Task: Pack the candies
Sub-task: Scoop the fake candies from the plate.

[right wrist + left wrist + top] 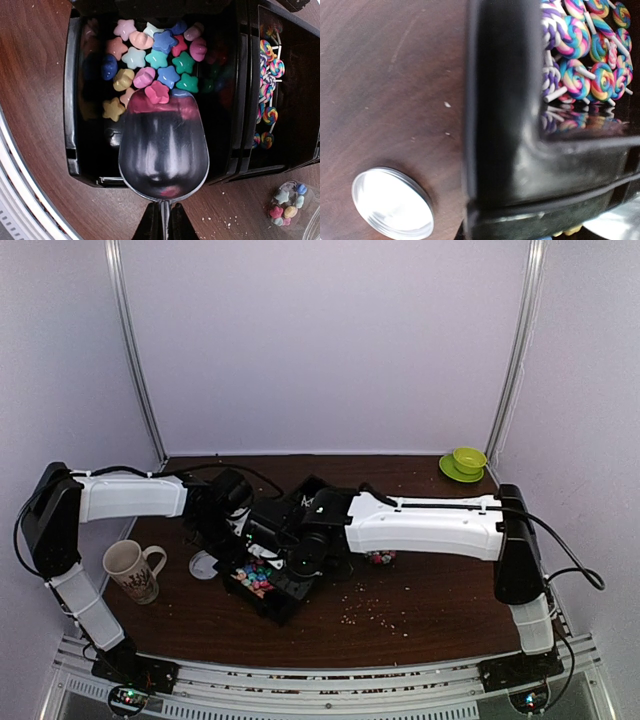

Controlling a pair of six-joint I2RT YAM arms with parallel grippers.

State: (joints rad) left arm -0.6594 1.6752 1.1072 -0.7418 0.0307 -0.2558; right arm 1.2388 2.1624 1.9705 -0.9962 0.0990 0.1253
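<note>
A black two-part tray [72, 100] holds the candies. Pastel star and chunky pieces [160, 62] fill its left part. Swirled lollipops on white sticks [267, 85] lie in its right part. My right gripper [164, 222] is shut on the thin handle of a metal scoop [164, 150]. The scoop's bowl is empty, and its lip is at the star candies. In the top view both grippers meet over the tray [285, 600], the left [232, 540] and the right [310, 555]. The left wrist view shows the tray's rim [500, 125] and the lollipops [585, 55] very close. The left fingers do not show apart from the rim.
A small clear container of candies [288, 205] stands right of the tray [380, 558]. A round metal lid [392, 202] lies left of the tray [203, 565]. A patterned mug [132, 570] is at the left. A green cup and saucer [465, 460] are at the back right. Pale crumbs [370, 612] dot the wood.
</note>
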